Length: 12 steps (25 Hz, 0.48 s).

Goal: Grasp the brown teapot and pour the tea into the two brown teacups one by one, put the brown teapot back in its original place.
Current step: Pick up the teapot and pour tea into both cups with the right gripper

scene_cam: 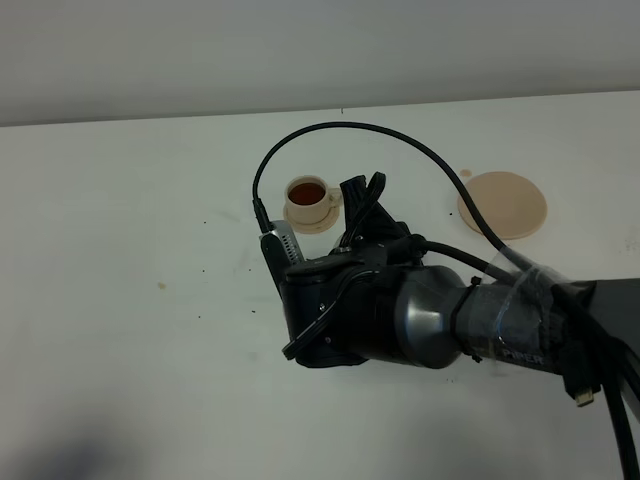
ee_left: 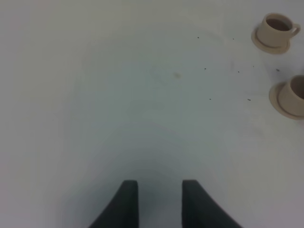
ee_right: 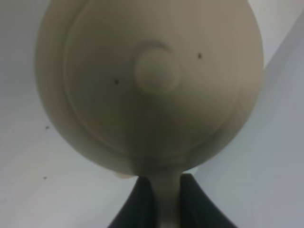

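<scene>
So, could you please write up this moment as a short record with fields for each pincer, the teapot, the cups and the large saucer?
right pincer: shut on the handle of the brown teapot
left pincer: open, holding nothing, above the table
first teacup: upright, holds dark tea
second teacup: upright, contents unclear, hidden by the right arm in the high view
large saucer: bare, teapot not on it

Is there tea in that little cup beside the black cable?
Filled: dark reddish-brown liquid shows inside the teacup in the overhead view.
</scene>
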Motion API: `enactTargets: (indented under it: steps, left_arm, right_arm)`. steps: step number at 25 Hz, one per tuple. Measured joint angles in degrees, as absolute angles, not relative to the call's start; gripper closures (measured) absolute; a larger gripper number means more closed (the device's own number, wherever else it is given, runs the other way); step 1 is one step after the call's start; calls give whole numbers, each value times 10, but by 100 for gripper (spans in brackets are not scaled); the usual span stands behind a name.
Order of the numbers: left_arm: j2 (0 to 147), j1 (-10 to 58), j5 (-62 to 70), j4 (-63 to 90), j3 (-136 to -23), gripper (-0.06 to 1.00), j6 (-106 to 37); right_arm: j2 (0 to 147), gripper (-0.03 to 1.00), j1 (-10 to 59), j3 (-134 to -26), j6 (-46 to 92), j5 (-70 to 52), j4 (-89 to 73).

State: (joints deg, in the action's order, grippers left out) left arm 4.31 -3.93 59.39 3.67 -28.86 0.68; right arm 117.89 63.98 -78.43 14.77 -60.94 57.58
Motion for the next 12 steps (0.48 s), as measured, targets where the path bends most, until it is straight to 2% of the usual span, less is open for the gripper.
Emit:
enactTargets:
  steps: [12]
  left_arm:
    - [43,-39,594,37,-289,70,7]
  right_arm:
    - [1179,86,646,-784,166,-609,592]
